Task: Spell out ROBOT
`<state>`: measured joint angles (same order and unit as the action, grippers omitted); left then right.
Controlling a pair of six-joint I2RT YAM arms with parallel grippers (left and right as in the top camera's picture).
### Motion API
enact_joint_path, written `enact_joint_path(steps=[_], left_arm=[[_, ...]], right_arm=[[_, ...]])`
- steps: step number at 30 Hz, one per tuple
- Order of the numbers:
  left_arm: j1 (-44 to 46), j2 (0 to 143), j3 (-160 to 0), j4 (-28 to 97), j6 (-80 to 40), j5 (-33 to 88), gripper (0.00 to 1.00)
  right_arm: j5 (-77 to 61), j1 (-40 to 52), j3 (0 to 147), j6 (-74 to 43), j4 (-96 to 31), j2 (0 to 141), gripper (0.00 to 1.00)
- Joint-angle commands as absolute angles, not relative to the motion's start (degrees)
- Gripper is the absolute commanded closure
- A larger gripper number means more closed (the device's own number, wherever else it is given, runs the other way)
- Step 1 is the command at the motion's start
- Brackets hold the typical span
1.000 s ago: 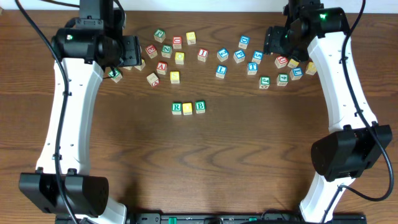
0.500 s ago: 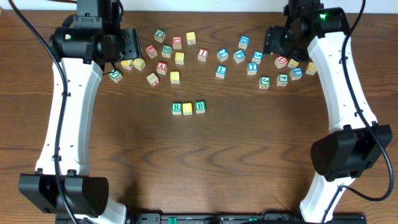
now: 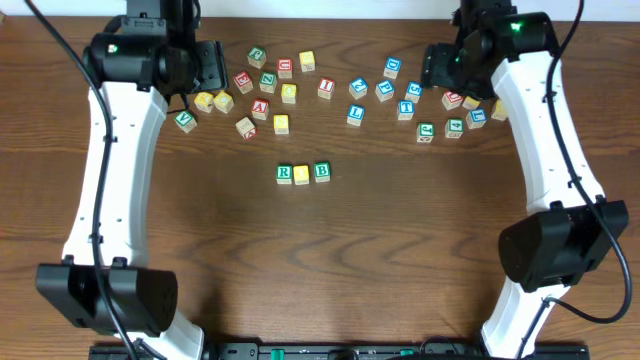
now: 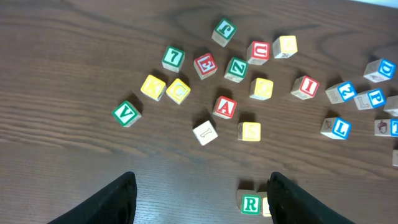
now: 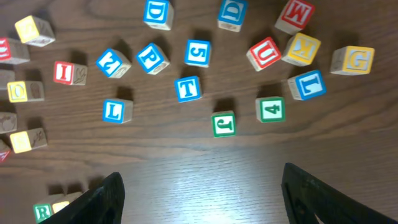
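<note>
Pincers first: the left pincer [image 4: 202, 190] is seen released, its fingers part open with nothing held between them. The right pincer [image 5: 202, 186] is likewise released, and nothing is held. Three cubes are found set in a row mid-table, close side by side: green R cube [image 3: 284, 173], yellow-faced cube [image 3: 302, 174] whose letter cannot be read from overhead, and green B cube [image 3: 322, 171]. ROB is therefore judged done; the fourth letter is the step in hand, not yet picked. A yellow-lettered O cube [image 5: 18, 91] is noted in the loose scatter at the far side, beside the red I cube [image 5: 62, 71]. The blue T cube [image 5: 188, 88] lies loose ahead of the right pincer, well apart from the row. Next move, as judged: the O cube is to be straddled squarely, neighbours being near, then set touching the B cube's free side, the T being kept for last.
</note>
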<state>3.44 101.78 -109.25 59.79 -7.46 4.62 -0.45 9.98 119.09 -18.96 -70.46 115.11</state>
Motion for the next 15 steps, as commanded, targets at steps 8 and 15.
enact_joint_path(steps=[8, 15], left_arm=[[3.3, 102.2, -110.1, 60.2, -7.1, 5.2, 0.34], [3.3, 102.2, -110.1, 60.4, -6.9, 5.1, 0.34]], right_arm=[[-0.8, 12.6, 119.0, -19.7, -70.1, 115.5, 0.25], [-0.8, 12.8, 119.0, -21.2, -70.1, 115.6, 0.25]])
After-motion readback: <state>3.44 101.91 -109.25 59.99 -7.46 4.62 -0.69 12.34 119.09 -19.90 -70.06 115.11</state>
